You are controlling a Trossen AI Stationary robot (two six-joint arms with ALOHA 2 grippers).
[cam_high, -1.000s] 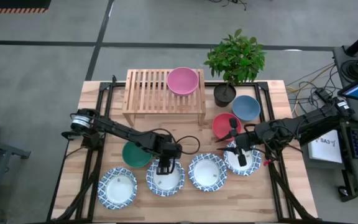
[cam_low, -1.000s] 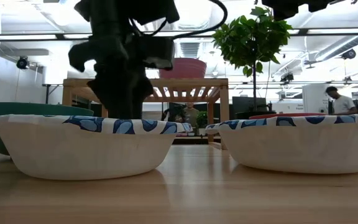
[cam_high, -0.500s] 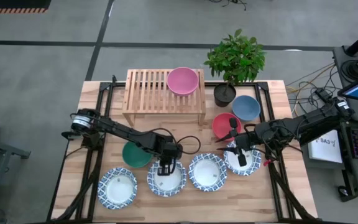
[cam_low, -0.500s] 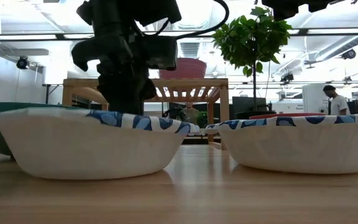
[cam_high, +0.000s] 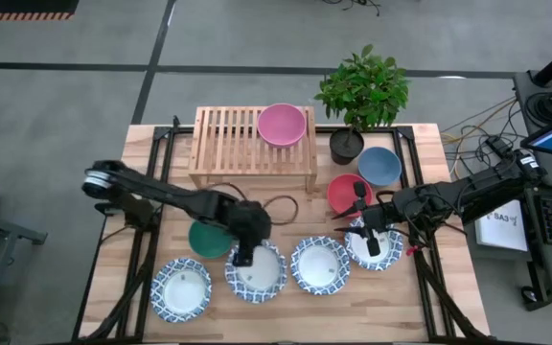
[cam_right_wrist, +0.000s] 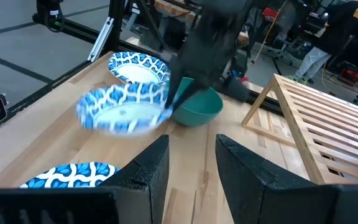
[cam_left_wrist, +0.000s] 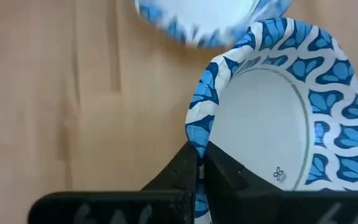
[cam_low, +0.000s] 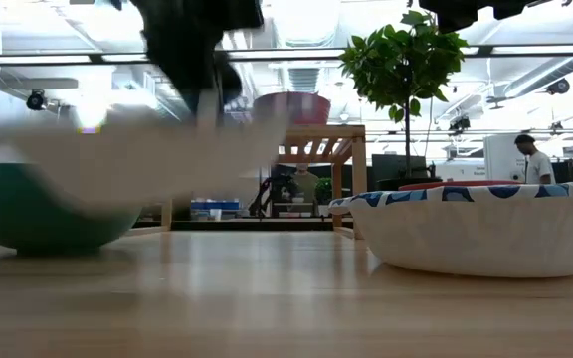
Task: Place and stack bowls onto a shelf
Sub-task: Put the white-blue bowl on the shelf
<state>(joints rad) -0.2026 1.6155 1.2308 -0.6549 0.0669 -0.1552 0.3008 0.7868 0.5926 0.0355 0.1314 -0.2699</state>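
On the counter (cam_high: 161, 182), near its front edge, the left tool (cam_left_wrist: 199, 163) is clamped on the rim of a patterned bowl (cam_high: 256, 272), lifted and tilted. The right tool (cam_right_wrist: 191, 163), fingers apart, hovers over the rightmost bowl (cam_high: 377, 247).

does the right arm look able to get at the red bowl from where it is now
Probably yes. The right tool hangs open over a patterned bowl, and the red bowl sits just beyond it, uncovered from above. The blue bowl and plant pot crowd its far side.
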